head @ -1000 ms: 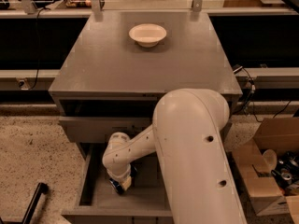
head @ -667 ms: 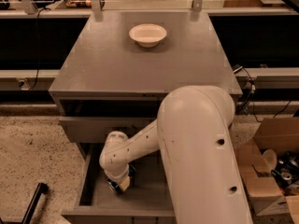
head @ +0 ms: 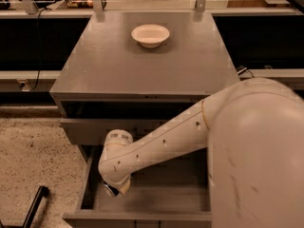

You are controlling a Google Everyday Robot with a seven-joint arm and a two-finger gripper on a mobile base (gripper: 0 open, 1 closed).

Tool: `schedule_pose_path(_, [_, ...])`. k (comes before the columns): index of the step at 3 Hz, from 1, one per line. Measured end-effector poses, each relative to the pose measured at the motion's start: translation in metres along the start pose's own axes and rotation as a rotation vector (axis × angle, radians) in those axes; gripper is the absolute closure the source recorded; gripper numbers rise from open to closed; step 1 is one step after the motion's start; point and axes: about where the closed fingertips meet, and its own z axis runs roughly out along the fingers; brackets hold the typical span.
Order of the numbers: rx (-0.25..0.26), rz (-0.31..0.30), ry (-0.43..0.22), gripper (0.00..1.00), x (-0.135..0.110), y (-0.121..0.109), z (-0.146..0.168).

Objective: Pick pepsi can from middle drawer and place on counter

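The middle drawer (head: 161,196) stands pulled open at the bottom, its flat grey floor showing. My white arm reaches down into its left part. The gripper (head: 112,189) is low over the drawer floor, mostly hidden under the round wrist. A small dark, silver-rimmed round bit (head: 109,190) peeks out under the wrist; it looks like an end of the pepsi can, and the rest of the can is hidden. The counter (head: 142,68) is the grey cabinet top above the drawer.
A white bowl (head: 150,34) sits at the back middle of the counter. A closed drawer front (head: 85,129) lies just above the wrist. My bulky arm link (head: 256,156) fills the right foreground. A speckled floor and a dark bar (head: 35,205) are at left.
The big arm link has swung right and fills more of the view. The wrist stays in the drawer's left part, shifted slightly left.
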Motion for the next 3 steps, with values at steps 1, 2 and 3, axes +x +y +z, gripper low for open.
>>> schedule_pose_path(1, [0.045, -0.061, 0.042, 0.56, -0.013, 0.001, -0.066])
schedule_pose_path(2, [0.062, -0.121, 0.086, 0.61, -0.015, -0.004, -0.126])
schedule_pose_path(3, [0.038, -0.177, 0.102, 0.68, -0.008, -0.013, -0.174])
